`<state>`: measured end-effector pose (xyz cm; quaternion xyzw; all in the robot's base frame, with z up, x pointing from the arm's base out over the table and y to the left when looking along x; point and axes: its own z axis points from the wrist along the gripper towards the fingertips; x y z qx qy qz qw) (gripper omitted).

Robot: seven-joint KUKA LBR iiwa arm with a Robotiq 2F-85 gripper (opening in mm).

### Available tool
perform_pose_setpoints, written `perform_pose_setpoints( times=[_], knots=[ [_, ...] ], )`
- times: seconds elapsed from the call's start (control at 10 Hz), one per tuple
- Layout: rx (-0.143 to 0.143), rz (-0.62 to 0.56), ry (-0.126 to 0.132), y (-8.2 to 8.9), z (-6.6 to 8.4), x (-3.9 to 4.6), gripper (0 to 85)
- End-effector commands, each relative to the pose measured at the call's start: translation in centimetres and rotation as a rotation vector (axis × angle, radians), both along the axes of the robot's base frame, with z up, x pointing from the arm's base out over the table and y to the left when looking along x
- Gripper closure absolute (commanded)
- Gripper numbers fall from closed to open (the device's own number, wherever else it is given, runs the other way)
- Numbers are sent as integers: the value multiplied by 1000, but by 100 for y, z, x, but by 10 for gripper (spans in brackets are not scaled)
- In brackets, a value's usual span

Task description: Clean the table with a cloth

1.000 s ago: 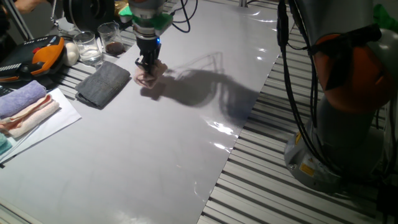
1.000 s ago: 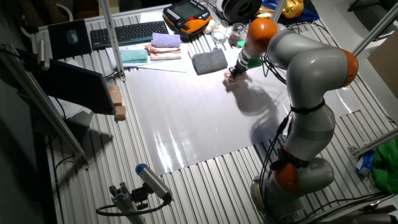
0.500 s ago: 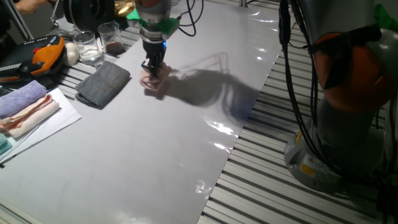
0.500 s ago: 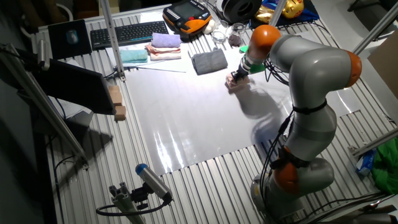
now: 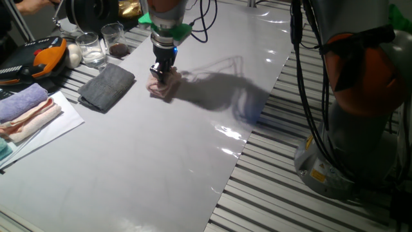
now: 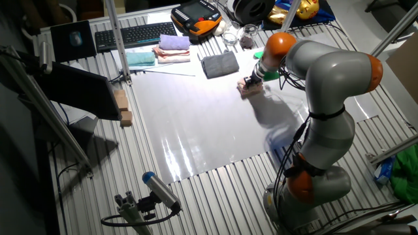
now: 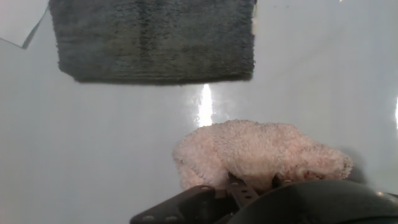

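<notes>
A dark grey cloth (image 5: 107, 86) is lying on the left of the desk (image 5: 148, 161). Just right of it, the fingers (image 5: 161, 71) are opening to let go of the pink cloth (image 5: 162, 87) on the desk's far part.

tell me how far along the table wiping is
Done: the tool has set the pink cloth down on the table, beside the dark grey cloth. In hand: letting go of the cloth, at the far end of the sheet. Left: most of the glossy surface lies nearer the camera, away from the cloth; no wiped streaks show, so coverage cannot be judged.
</notes>
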<state>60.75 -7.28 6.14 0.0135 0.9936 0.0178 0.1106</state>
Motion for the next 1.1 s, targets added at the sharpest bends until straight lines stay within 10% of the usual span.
perform_pose_setpoints(
  times=[0.0,0.6,1.0],
  knots=[
    [-6,-9,-5,-1,0,1,170],
    [-18,-38,-14,3,87,59,170],
    [25,-36,-1,83,278,128,170]
  ],
)
